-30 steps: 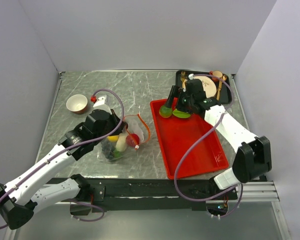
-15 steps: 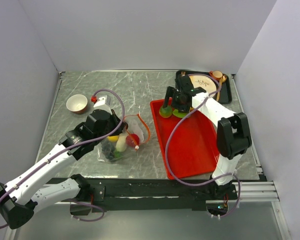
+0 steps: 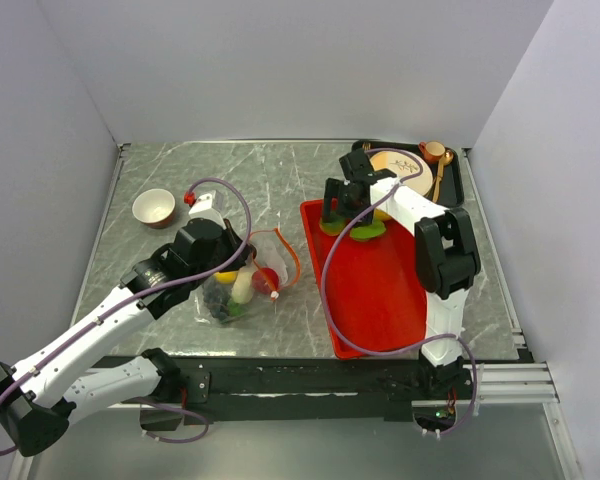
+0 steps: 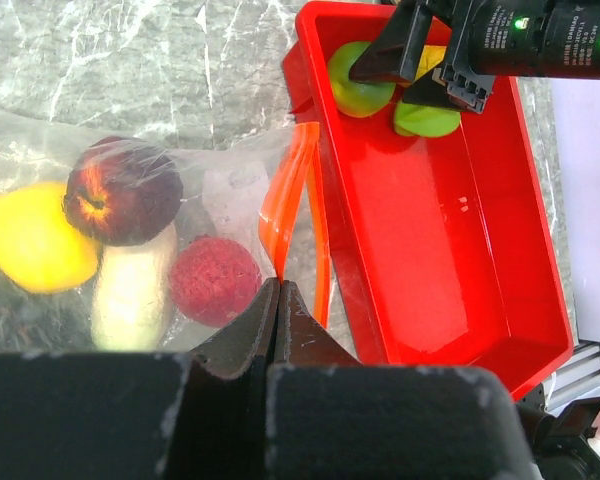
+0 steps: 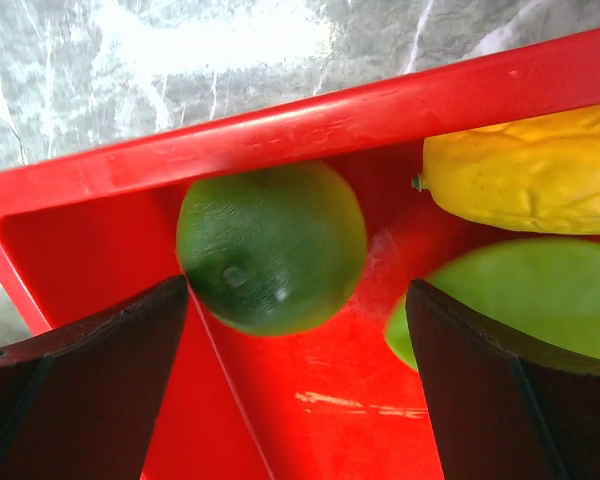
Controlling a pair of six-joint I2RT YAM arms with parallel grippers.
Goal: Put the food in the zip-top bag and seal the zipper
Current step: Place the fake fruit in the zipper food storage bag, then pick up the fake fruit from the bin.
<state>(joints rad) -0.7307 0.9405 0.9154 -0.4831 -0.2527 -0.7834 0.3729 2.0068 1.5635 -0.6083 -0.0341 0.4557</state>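
**A:** Where does everything lie, starting with the big things?

**B:** On the tabletop point(image 3: 280, 180) the red tray point(image 3: 380, 300) sits to the right. The zip-top bag point(image 3: 242, 285) lies just to its left, with its zipper point(image 4: 292, 195) facing the tray. Several pieces of food point(image 4: 123, 190) show through the bag's film.

**A:** And the arms?

**B:** The left end effector point(image 4: 278, 292) has its fingers pressed together on the bag's edge beside the zipper. The right end effector point(image 5: 298, 290) is spread wide, low in the tray's far left corner.

**A:** What does the next move hinge on?

**B:** It likely hinges on the green round fruit point(image 5: 270, 245). It sits between the right arm's spread fingers, a little toward the left one, against the tray's far wall. Being round, it offers no long axis to line up with. A yellow lemon point(image 5: 525, 180) and another green piece point(image 5: 500, 300) crowd the right finger, so closing could nudge them. The right arm is much the nearer.
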